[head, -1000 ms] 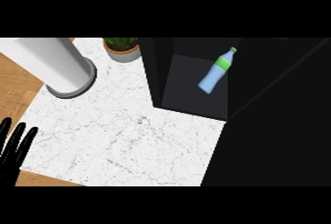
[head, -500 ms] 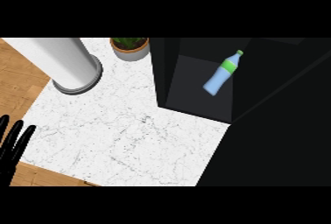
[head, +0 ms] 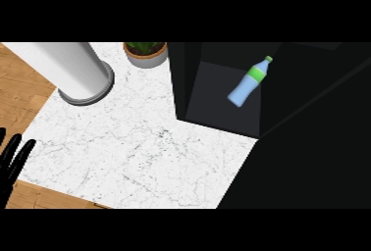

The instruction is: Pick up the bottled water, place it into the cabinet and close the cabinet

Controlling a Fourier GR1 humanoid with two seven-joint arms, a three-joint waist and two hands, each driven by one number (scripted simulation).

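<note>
Bottled water [head: 250,82] lay inside cabinet [head: 217,88] at two o'clock, unmoved; view slid left. My left hand [head: 14,159] rested at nine, fingers straight. Closing the door remained.

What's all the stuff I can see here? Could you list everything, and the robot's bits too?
Bottled water: one, pale blue with green band and cap, lying inside the cabinet.
Cabinet: one, black, right side, interior visible.
Potted plant: one, green leaves in a grey-brown pot, top centre of the counter.
Cylinder: one, tall, white-grey on a grey base, upper left.
Counter: one, white marble with wooden floor beyond it at left.
Left hand: one, black, fingers straight and pointing up, resting at the left edge.
Right hand: not visible.
</note>
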